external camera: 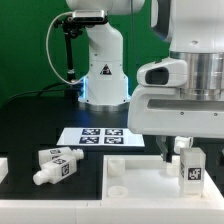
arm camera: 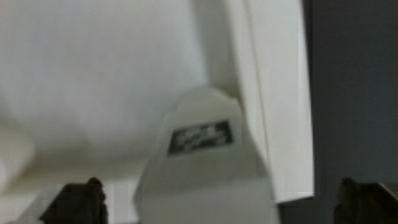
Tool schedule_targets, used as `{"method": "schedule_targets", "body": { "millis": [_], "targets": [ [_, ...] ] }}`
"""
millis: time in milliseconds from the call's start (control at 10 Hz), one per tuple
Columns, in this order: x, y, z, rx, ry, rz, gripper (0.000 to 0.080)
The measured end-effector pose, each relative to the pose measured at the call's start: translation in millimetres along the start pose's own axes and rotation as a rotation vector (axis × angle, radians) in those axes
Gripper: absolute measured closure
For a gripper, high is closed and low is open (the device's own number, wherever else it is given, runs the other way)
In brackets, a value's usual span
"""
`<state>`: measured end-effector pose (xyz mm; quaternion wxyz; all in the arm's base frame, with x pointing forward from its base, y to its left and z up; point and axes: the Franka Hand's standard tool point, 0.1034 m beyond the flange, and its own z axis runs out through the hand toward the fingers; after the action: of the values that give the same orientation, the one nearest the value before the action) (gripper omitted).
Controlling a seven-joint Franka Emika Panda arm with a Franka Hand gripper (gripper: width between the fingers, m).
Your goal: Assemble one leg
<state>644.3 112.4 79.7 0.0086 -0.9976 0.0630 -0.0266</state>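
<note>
A white leg (external camera: 190, 167) with a black-and-white tag stands upright on the white tabletop (external camera: 140, 190), near its corner at the exterior view's right. My gripper (external camera: 186, 152) is directly over it, with the fingers down on either side. In the wrist view the leg (arm camera: 199, 165) rises between the two dark fingertips (arm camera: 80, 202). A gap shows on each side of it, so my gripper (arm camera: 222, 205) is open and not touching the leg. Two more legs (external camera: 57, 165) lie together on the black table at the exterior view's left.
The marker board (external camera: 100, 136) lies flat on the table behind the tabletop. The arm's white base (external camera: 103, 70) stands at the back with a black cable beside it. Another white part (external camera: 3, 168) is cut off by the exterior view's left edge.
</note>
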Motion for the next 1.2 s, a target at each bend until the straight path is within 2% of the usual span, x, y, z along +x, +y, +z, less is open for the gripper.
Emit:
{"method": "schedule_targets", "body": {
  "millis": [100,200,300,400,500,700,800,900,1000,1200],
  "targets": [
    [-1.2,0.0,0.9,0.001,-0.003,0.083,0.0154],
    [-1.0,0.6,0.8,-0.002,-0.003,0.077,0.0262],
    [-1.1,0.1,0.9,0.001,-0.003,0.138,0.0262],
    [-1.2,-0.2,0.9,0.001,-0.003,0.227,0.0444],
    [-1.3,0.2,1.0,0.001,-0.004,0.285,0.0514],
    [-1.6,0.7,1.2,-0.001,-0.005,0.434,0.0514],
    [-2.7,1.5,1.5,-0.005,-0.012,0.565,0.0514],
    [-2.5,3.1,2.0,0.003,-0.020,0.733,0.0514],
    [-0.8,5.2,2.9,0.038,-0.031,0.961,0.0514],
    [-3.7,6.8,3.6,0.064,-0.020,1.373,0.0514]
  ]
}}
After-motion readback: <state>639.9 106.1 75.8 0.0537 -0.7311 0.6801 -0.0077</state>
